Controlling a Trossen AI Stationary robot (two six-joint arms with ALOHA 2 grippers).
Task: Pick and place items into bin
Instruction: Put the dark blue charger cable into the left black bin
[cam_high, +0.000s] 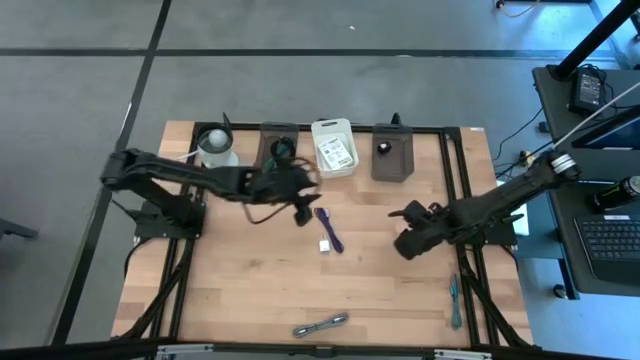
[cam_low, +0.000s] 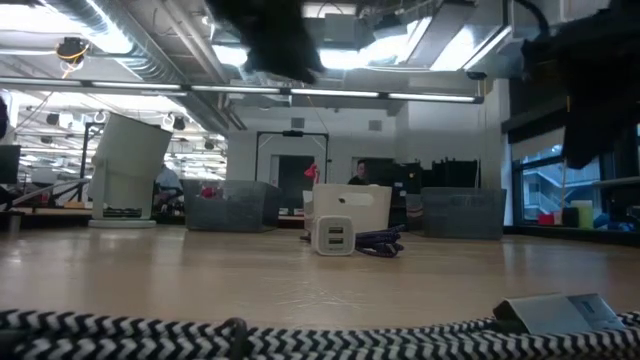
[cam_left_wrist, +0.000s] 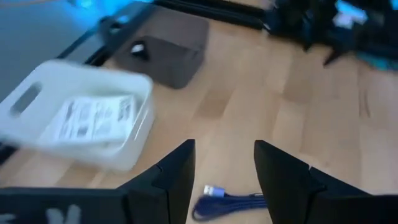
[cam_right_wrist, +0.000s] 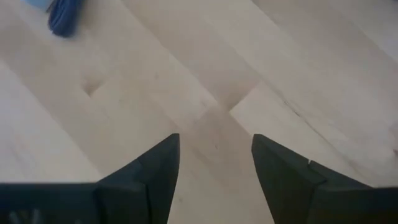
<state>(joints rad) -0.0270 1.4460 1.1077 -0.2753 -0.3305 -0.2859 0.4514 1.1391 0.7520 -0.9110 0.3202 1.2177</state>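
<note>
A pale round cup (cam_high: 216, 148) is seen at the far left corner of the light wooden table (cam_high: 250, 290). Beyond the table's right edge, a dark desk (cam_high: 600, 190) carrying a black keyboard (cam_high: 610, 238) is seen on the grey floor (cam_high: 80, 110).

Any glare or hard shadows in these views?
High view: even light on the pale wooden table, faint shadows only. Low view: bright ceiling strip lights glare, turning the dark arms overhead into silhouettes. Wrist views: even, no glare.
</note>
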